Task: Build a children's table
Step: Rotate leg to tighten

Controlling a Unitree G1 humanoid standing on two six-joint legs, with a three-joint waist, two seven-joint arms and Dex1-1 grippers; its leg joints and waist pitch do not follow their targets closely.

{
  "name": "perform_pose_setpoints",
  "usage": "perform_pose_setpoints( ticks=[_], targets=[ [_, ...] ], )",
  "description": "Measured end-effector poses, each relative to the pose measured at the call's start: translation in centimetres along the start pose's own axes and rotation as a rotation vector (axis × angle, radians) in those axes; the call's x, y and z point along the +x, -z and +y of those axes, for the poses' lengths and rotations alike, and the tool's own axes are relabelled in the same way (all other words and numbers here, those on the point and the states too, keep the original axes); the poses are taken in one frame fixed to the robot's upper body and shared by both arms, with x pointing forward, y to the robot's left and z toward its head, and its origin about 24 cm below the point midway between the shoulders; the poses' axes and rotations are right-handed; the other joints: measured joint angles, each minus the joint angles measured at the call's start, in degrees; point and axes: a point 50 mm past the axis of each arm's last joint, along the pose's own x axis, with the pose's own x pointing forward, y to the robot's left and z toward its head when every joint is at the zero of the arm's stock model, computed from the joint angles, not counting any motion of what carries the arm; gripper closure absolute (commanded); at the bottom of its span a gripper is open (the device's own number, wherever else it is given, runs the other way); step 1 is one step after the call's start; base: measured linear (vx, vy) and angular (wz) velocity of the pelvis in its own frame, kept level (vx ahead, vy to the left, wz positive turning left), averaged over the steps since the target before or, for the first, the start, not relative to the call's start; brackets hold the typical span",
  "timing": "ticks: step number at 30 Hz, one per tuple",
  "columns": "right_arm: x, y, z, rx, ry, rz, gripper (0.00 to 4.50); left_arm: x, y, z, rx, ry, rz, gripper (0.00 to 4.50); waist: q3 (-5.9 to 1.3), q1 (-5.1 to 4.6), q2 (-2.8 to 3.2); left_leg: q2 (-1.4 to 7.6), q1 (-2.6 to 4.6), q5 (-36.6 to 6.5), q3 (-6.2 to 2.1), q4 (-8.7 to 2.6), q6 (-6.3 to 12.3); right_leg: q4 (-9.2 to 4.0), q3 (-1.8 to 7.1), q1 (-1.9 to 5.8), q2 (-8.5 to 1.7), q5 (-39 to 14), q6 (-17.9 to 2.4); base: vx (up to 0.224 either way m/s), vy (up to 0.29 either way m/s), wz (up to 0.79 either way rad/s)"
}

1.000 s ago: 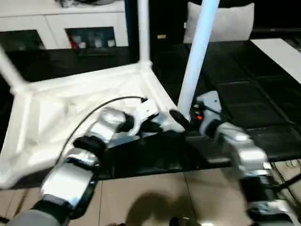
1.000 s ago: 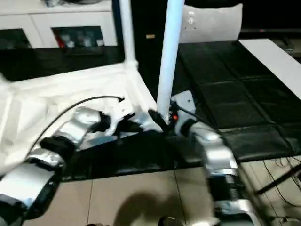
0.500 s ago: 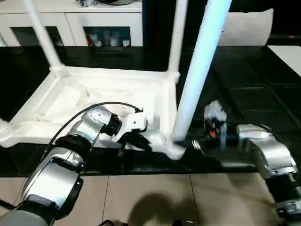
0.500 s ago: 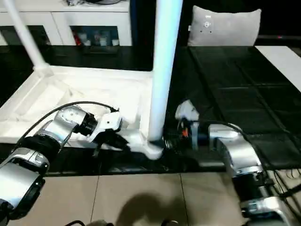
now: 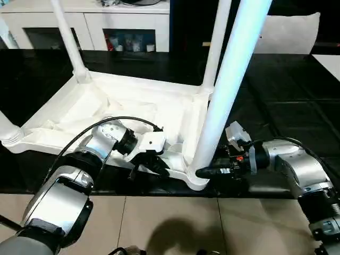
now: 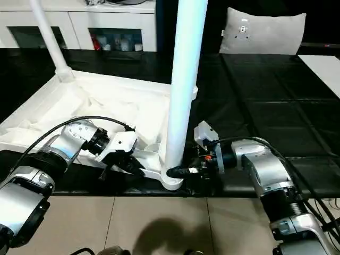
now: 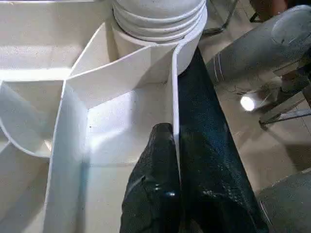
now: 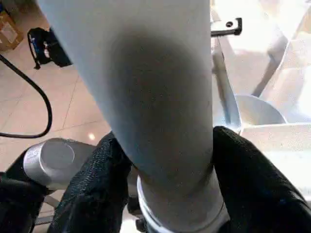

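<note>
Right wrist view, nearest first: the right tool (image 8: 165, 194) has its two black fingers (image 8: 92, 189) pressed against either side of the near leg (image 8: 146, 97), pinching it just above the corner socket (image 6: 172, 182). Half a second earlier this tool sat a little away from the leg; it has since closed in on the leg's base, and the leg leans about as much as before. That suggests this leg is being seated or tightened, a late step in the build.

Just across the socket from it, the left tool (image 7: 170, 194) pinches the thin side wall of the upturned table top (image 5: 133, 103), one finger inside the ribbed underside, one outside, holding the top steady as before.

Beyond both tools, three more legs rise from the other corners: the far right one (image 5: 218, 42), the far left one (image 5: 69, 37) and the left near one (image 5: 8, 127). The black worktop (image 5: 276, 106) carries everything.

The left near leg is cut off at the picture's left edge, the others at the top. Whether the near leg is fully home in its socket is hard to judge.
</note>
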Motion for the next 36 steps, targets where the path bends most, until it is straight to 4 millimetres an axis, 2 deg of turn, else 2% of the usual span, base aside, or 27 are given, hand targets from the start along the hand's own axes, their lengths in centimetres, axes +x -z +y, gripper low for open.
perform_pose_setpoints(
  ticks=[3, 11, 14, 17, 19, 24, 27, 29, 30, 36],
  targets=[
    [0.0, -0.1, -0.1, -0.004, -0.003, 0.006, 2.37, 0.0, 0.0, 0.0, 0.001, 0.001, 0.0, 4.5, 0.0, 0.01, -0.01, 0.0, 0.0, 0.0, 0.01, 0.0, 0.01, 0.0, 0.0, 0.0, 0.0, 0.0, 0.0, 0.0, 0.0, 0.0],
    [0.4, 0.0, -0.1, 0.037, 0.015, -0.019, 2.44, 0.0, 0.0, 0.2, -0.043, -0.02, -0.006, 4.5, -0.01, 0.03, 0.0, 0.0, 0.04, 0.03, 0.01, 0.0, -0.06, 0.04, 0.0, 0.02, -0.01, -0.03, 0.05, 0.0, 0.0, 0.0],
    [1.0, 0.2, -0.2, 0.072, 0.14, -0.067, 2.45, 0.1, 0.2, 0.7, -0.154, -0.095, -0.02, 4.5, 0.0, -0.28, -0.01, 0.0, 0.24, 0.09, 0.02, -0.02, -0.13, 0.09, 0.02, 0.09, 0.0, -0.08, 0.19, 0.0, 0.0, 0.0],
    [1.8, 0.1, -0.9, 0.096, 0.292, -0.092, 2.46, 0.0, 0.5, 1.2, -0.234, -0.18, -0.014, 4.5, 0.02, -1.96, -0.04, -0.03, 0.48, 0.12, 0.04, -0.04, -0.19, 0.03, 0.02, 0.2, 0.0, -0.14, 0.29, 0.0, 0.0, 0.0],
    [2.5, 0.0, -1.8, 0.132, 0.45, -0.131, 2.47, 0.3, 0.4, 1.8, -0.283, -0.269, -0.019, 4.5, 0.11, -3.56, -0.18, -0.04, 0.78, 0.11, 0.04, -0.08, -0.2, -0.1, -0.04, 0.42, 0.0, -0.17, 0.33, 0.0, 0.0, 0.0],
    [4.4, -1.1, -4.0, 0.224, 0.8, -0.191, 2.49, 1.3, -0.4, 3.3, -0.362, -0.464, -0.02, 4.5, 0.17, -7.28, -0.1, -0.04, 0.7, 0.1, -0.27, -0.27, -0.2, -1.18, -0.71, 0.57, 0.01, -0.21, 0.4, 0.0, 0.0, 0.0],
    [5.1, -1.5, -4.6, 0.234, 0.923, -0.193, 2.49, 2.0, -0.9, 3.8, -0.39, -0.524, -0.032, 4.5, 0.17, -8.71, -0.1, -0.02, 0.52, 0.1, -0.47, -0.28, -0.19, -1.6, -1.05, 0.68, -0.02, -0.19, 0.38, 0.0, 0.0, 0.0],
    [5.7, -1.7, -4.9, 0.241, 0.999, -0.213, 2.49, 2.1, -1.1, 4.1, -0.402, -0.567, -0.03, 4.5, 0.17, -9.27, -0.1, -0.04, 0.46, 0.08, -0.46, -0.28, -0.17, -1.6, -1.0, 0.66, -0.04, -0.17, 0.35, 0.0, 0.0, 0.0],
    [5.8, -1.8, -4.9, 0.248, 1.025, -0.227, 1.94, 2.2, -1.3, 4.2, -0.403, -0.578, -0.029, 4.5, 0.18, -9.38, -0.1, -0.07, 0.41, 0.05, -0.46, -0.32, -0.14, -1.6, -0.98, 0.64, -0.04, -0.14, 0.31, 0.0, 0.0, 0.0],
    [6.0, -2.1, -4.9, 0.251, 1.045, -0.277, 1.41, 2.1, -1.6, 4.4, -0.383, -0.585, -0.035, 4.5, 0.17, -9.01, -0.12, -0.2, 0.39, -0.05, -0.43, -0.46, 0.12, -0.94, -0.49, 0.39, -0.01, 0.2, 0.03, 0.0, 0.0, 0.0]
  ],
)
